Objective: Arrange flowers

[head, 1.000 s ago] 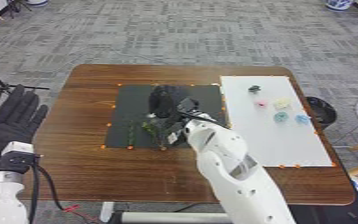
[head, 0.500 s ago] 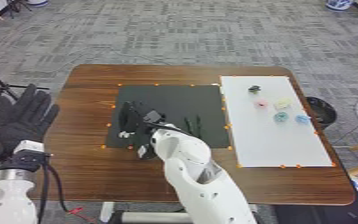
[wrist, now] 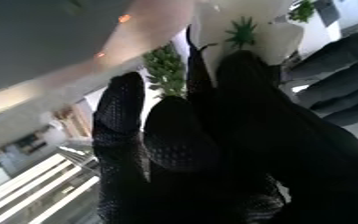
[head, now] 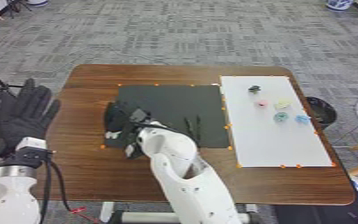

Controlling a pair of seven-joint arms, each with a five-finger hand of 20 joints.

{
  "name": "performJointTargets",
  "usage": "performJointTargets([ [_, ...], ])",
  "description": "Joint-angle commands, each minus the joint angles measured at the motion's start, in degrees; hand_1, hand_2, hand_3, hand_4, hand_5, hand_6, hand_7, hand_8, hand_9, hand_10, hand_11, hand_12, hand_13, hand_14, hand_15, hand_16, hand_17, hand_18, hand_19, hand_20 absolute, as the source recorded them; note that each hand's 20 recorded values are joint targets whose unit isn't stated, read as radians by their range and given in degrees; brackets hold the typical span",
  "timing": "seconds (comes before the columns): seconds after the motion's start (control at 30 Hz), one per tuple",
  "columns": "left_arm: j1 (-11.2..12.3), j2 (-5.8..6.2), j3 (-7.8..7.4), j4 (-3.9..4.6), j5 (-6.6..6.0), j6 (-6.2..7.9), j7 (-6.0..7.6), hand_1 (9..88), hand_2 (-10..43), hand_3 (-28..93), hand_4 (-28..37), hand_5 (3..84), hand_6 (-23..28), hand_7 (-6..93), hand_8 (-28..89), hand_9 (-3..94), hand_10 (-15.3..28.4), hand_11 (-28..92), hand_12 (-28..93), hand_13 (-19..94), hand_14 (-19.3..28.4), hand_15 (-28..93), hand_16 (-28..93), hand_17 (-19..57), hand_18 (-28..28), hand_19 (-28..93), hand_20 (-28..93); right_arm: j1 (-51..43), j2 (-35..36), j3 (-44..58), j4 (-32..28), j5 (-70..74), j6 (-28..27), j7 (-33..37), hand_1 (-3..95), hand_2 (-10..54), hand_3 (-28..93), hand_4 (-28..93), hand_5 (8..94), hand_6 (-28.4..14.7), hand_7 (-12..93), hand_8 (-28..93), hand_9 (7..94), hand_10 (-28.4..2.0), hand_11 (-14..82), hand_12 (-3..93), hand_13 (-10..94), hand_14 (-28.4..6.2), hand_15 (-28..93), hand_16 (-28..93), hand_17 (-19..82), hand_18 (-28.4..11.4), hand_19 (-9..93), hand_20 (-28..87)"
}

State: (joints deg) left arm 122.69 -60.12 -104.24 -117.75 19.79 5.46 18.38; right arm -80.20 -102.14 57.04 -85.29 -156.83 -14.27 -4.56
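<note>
Stems (head: 198, 126) lie uncovered on the black mat (head: 171, 92), the right hand (head: 115, 119) having moved to its left edge, probably for the leafy sprig (wrist: 165, 70) beside it; whether it grasps anything, I cannot tell. The left hand (head: 20, 120) is relaxed, empty.

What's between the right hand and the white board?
The head view shows two thin, dark green stems side by side on the dark mat, then orange markers along its edge.
</note>
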Motion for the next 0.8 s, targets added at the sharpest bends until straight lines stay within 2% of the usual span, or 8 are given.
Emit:
performJointTargets([
  [0.03,-2.2,1.12,1.30,0.29,-0.14,-1.79,1.78,25.4,17.3,57,-28.3,33.4,1.8,3.0,-9,31.2,5.3,6,4,24,1.9,6,-7,0.3,8.5,21,6,3.8,-4.4,0.9,2.7,-4.8,1.3,-3.8,47.8,-9.5,93,-25,90.7,5.5,19,12,92.9,-7.3,8.4,46.5,78,-5.4,74,44,36,-21.0,78,44],
  [0.2,-2.4,1.34,1.26,0.45,-0.29,-1.88,1.73,25.8,17.1,56,-28.3,33.0,0.9,3.6,-10,31.7,2.7,6,4,25,-0.2,7,-9,2.5,7.7,19,7,2.9,-4.6,1.7,3.5,-7.9,1.6,-4.2,49.4,-9.5,93,-24,91.0,3.2,16,13,92.0,-8.4,8.3,45.8,78,-6.0,74,45,36,-21.3,78,44],
  [0.23,-2.5,1.32,1.18,0.57,-0.15,-2.25,1.70,25.8,17.1,56,-28.3,33.0,0.9,3.7,-10,31.6,2.6,6,4,25,-0.3,7,-10,2.7,7.7,18,8,2.9,-4.4,1.5,3.5,-7.9,2.0,-3.7,50.0,-9.5,93,-25,90.7,2.9,15,13,91.4,-8.4,8.5,45.6,78,-6.2,74,45,36,-21.3,78,44],
  [0.5,-3.1,1.34,1.47,0.86,-0.04,-2.64,1.10,25.3,17.0,57,-28.3,33.2,1.5,3.4,-10,31.3,2.8,7,4,25,-0.3,8,-12,3.2,7.5,18,9,2.6,-4.3,1.5,3.6,-8.9,1.5,-2.6,51.9,-9.5,93,-28,84.2,1.6,16,9,86.3,-9.0,9.2,43.4,76,-7.0,75,44,34,-21.3,77,44],
  [0.57,-3.3,1.50,1.59,0.98,-0.19,-2.76,1.36,25.3,16.9,57,-28.3,33.2,1.6,3.5,-10,31.2,2.8,7,4,25,-0.3,8,-12,3.1,7.6,19,9,2.7,-4.1,1.5,3.6,-10.2,2.0,-3.0,51.6,-9.5,93,-28,82.4,1.5,17,7,85.1,-9.0,9.1,43.4,75,-6.9,75,44,34,-21.3,77,44],
  [0.7,-3.7,1.51,1.62,1.09,-0.03,-2.83,0.73,24.6,16.7,59,-28.3,33.5,2.1,3.4,-10,31.0,3.2,8,4,25,-0.2,9,-12,2.8,7.6,19,9,2.6,-4.1,1.9,3.7,-10.9,1.0,-2.6,51.5,-9.5,93,-28,79.7,1.3,17,4,82.8,-8.8,9.4,43.1,74,-6.9,74,44,33,-21.0,76,44],
  [0.77,-3.7,1.54,1.70,1.18,0.03,-3.27,1.02,24.1,16.5,60,-28.3,33.8,2.8,3.4,-9,30.6,4.3,9,4,25,0.6,9,-11,2.3,7.9,20,9,2.6,-3.8,2.0,3.7,-11.9,0.4,-3.0,52.8,-9.5,91,-28,77.4,1.1,19,1,81.9,-8.8,9.7,42.6,73,-7.1,75,43,33,-20.9,76,44],
  [0.8,-3.9,1.43,1.73,1.29,0.09,-3.39,0.74,24.0,16.4,61,-28.3,34.0,3.0,3.5,-9,30.5,4.7,10,4,25,1.1,9,-11,2.0,8.0,21,9,2.3,-3.6,2.0,3.7,-12.5,0.0,-2.9,54.1,-9.5,88,-28,76.1,0.9,19,1,81.0,-8.8,9.9,42.4,73,-7.2,75,43,33,-20.8,76,44],
])
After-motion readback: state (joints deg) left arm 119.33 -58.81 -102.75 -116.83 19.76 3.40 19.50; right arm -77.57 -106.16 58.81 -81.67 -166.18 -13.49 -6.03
